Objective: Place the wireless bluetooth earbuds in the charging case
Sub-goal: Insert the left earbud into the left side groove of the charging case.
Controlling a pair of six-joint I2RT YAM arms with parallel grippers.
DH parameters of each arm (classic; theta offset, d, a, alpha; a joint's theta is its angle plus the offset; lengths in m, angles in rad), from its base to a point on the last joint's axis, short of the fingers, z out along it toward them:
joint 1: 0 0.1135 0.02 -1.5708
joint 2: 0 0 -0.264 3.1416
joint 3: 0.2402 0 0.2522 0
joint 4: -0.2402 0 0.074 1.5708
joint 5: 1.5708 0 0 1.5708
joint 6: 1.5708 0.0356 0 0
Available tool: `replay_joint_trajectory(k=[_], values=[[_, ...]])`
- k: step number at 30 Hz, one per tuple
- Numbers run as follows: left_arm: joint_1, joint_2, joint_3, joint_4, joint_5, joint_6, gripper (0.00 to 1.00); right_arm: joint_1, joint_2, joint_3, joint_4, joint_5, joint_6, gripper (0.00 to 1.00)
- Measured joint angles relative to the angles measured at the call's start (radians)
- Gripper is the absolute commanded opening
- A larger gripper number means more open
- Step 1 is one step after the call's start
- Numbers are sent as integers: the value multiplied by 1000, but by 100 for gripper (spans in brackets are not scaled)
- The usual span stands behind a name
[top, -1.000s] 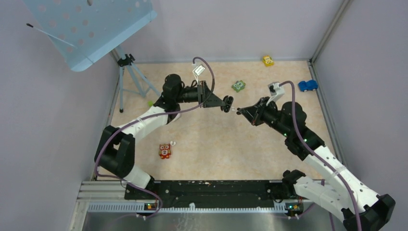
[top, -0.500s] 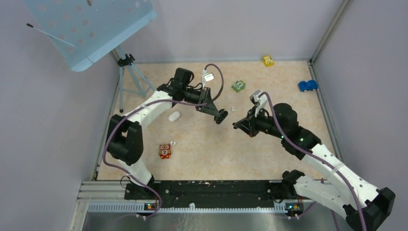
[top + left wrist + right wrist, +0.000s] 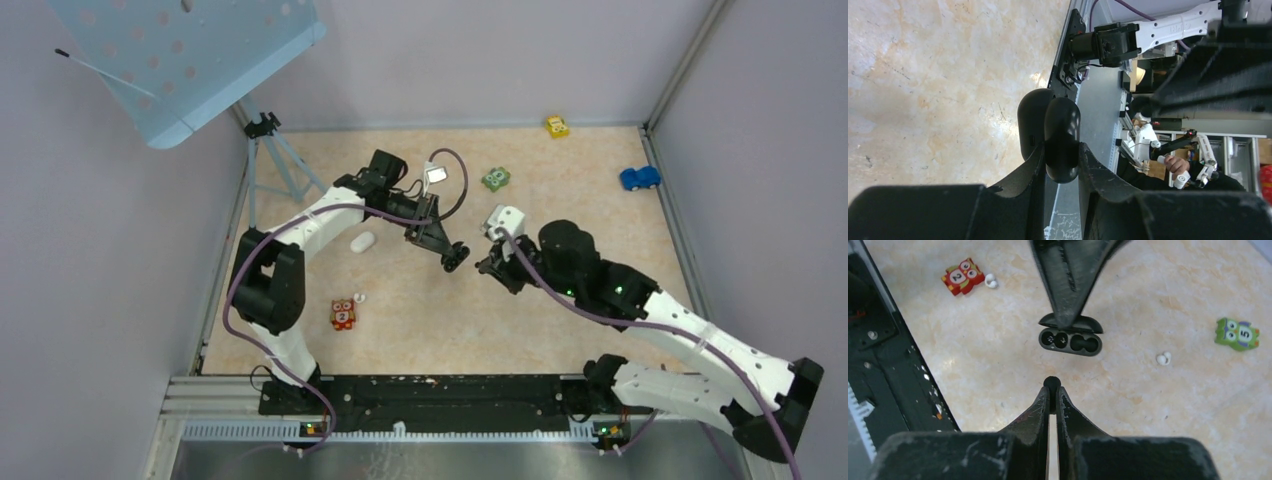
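– Where is the case?
– My left hand (image 3: 1062, 152) is clamped on the open case (image 3: 1062, 125).
– And the buds?
– My right hand (image 3: 1052, 390) is pinching a black bud (image 3: 1051, 382), near the case but apart. White buds (image 3: 991, 282) lie on the bench (image 3: 998, 355).

Glossy blk plastic case (image 3: 1062, 137), smooth marble-look tabletop (image 3: 923, 75).

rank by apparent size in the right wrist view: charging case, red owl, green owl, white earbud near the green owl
1. charging case, though it is held in the air, so likely nearer the camera
2. green owl and red owl, about alike
3. white earbud
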Motion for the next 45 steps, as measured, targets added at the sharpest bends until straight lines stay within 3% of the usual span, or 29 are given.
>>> replay_joint_trajectory(k=[6,13,45], values=[[0,27,0,-34,23,-3,0,218,80,33,-18,161,-137,0],[0,27,-10,-49,47,-6,0,310,111,31,-9,240,-307,0],[0,28,-40,-155,44,-22,0,320,184,9,79,146,-597,0]])
